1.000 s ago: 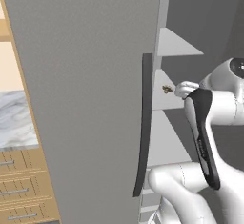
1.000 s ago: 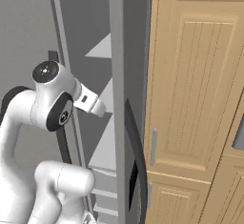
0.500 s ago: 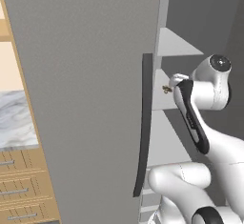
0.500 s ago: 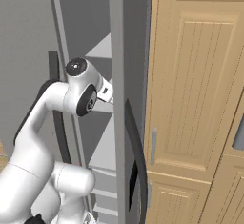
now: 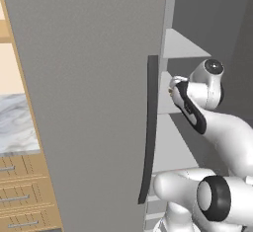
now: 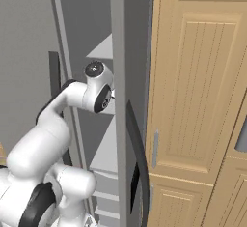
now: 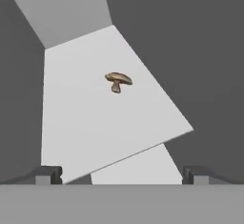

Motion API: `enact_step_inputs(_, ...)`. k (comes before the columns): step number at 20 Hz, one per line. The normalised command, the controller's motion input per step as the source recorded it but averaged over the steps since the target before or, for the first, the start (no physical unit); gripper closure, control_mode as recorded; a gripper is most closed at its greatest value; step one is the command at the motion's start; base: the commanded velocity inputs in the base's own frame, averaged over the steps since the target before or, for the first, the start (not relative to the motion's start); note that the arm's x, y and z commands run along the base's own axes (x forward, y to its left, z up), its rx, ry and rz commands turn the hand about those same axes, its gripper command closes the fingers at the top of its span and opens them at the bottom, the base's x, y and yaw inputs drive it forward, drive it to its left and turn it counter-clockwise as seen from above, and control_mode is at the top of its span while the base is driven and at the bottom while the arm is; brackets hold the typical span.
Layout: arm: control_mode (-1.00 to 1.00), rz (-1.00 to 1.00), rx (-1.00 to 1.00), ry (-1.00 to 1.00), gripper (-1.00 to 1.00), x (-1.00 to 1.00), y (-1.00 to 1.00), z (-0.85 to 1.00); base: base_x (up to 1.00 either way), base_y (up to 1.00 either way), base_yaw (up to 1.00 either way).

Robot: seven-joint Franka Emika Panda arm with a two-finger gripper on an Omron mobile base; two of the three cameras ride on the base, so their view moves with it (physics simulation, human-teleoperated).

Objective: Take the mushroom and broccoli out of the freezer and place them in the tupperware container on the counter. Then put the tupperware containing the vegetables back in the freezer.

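On a pale flat shelf (image 7: 95,123) inside the freezer (image 5: 89,102): mushroom (image 7: 117,81), tan-brown, capped | jaws spread wide, empty, apart from it | white arm (image 5: 217,127) bent, reaching between smooth grey shelves

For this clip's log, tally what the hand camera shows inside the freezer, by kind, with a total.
Mushroom: 1, lying alone on the upper shelf
Light grey shelves: 2, the upper one and the edge of one below it
Tool fingertips: 2, set wide apart
Total: 5
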Motion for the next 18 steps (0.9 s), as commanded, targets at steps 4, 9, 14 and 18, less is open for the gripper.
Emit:
enact_step_inputs(4,-1.0,0.0,0.0,0.0,-1.0,0.65,-0.19,-0.35,0.0,0.0,0.0)
enact_step_inputs(9,-1.0,0.0,0.0,0.02,-1.0,0.64,-0.15,-0.21,0.0,0.0,0.0)
enact_step_inputs(14,-1.0,0.0,-0.02,0.08,-1.0,0.63,-0.14,-0.23,0.0,0.0,0.0)
enact_step_inputs(18,-1.0,0.03,-0.04,0.1,-1.0,0.52,-0.15,-0.25,0.0,0.0,0.0)
